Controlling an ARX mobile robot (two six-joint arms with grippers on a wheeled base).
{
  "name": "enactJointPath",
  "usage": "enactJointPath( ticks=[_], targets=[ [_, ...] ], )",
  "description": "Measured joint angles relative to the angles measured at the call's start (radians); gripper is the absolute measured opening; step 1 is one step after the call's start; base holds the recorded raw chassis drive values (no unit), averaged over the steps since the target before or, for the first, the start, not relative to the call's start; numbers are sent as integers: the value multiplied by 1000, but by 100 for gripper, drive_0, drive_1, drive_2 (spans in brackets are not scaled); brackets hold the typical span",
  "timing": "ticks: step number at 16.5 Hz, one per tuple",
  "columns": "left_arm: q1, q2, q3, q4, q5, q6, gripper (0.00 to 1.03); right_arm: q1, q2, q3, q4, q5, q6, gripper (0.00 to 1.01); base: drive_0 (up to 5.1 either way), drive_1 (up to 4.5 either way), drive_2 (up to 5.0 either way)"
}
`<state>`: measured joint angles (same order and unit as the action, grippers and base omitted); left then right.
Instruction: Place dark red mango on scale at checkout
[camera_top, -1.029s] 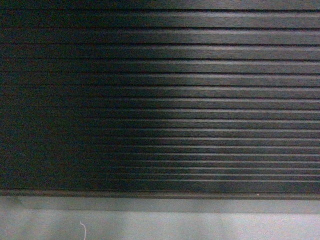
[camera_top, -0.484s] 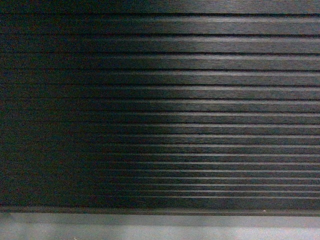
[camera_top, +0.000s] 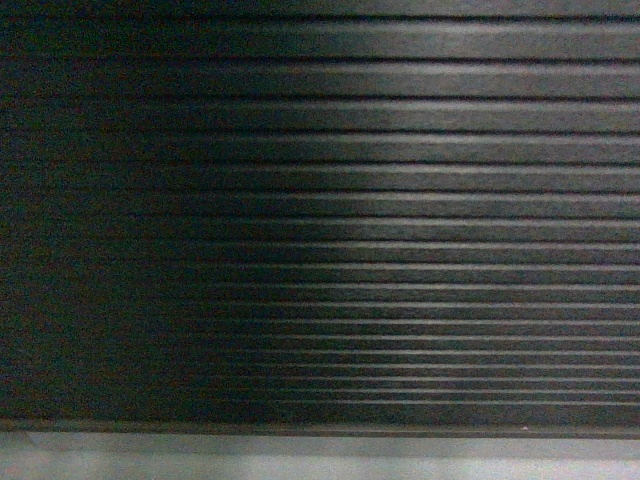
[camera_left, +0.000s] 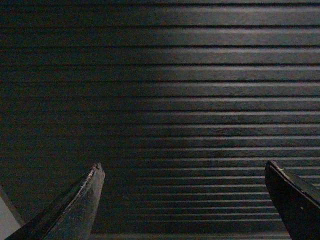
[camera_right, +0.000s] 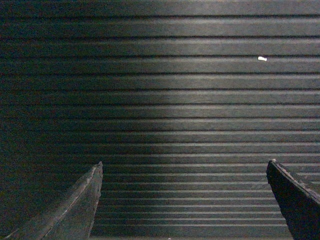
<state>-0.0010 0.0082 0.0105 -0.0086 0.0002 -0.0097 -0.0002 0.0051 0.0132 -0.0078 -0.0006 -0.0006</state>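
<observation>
The checkout's dark ribbed slatted front (camera_top: 320, 220) fills the head view, with its grey plinth (camera_top: 320, 455) along the bottom edge. The same slats (camera_left: 165, 90) face the left wrist camera, where my left gripper (camera_left: 184, 167) is open and holds nothing. In the right wrist view the slats (camera_right: 165, 100) sit behind my right gripper (camera_right: 184, 165), also open with nothing between its fingers. The dark red mango and the scale are out of view. Neither gripper shows in the head view.
A small white speck (camera_right: 262, 59) marks one slat in the right wrist view. A pale grey strip (camera_left: 6, 220) shows at the lower left corner of the left wrist view. The counter front stands close ahead.
The grey plinth has slid lower in the head view, so less of it shows; the slatted front now covers more of the frame.
</observation>
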Motion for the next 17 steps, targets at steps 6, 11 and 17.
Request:
enactJointPath(
  ticks=[6,11,17],
  targets=[
    [0,0,0,5,0,4,98,0,0,0,5,0,-1,98,0,0,0],
    [0,0,0,5,-1,4,98,0,0,0,5,1,0,98,0,0,0],
    [0,0,0,5,0,10,98,0,0,0,3,0,0,98,0,0,0]
  ],
)
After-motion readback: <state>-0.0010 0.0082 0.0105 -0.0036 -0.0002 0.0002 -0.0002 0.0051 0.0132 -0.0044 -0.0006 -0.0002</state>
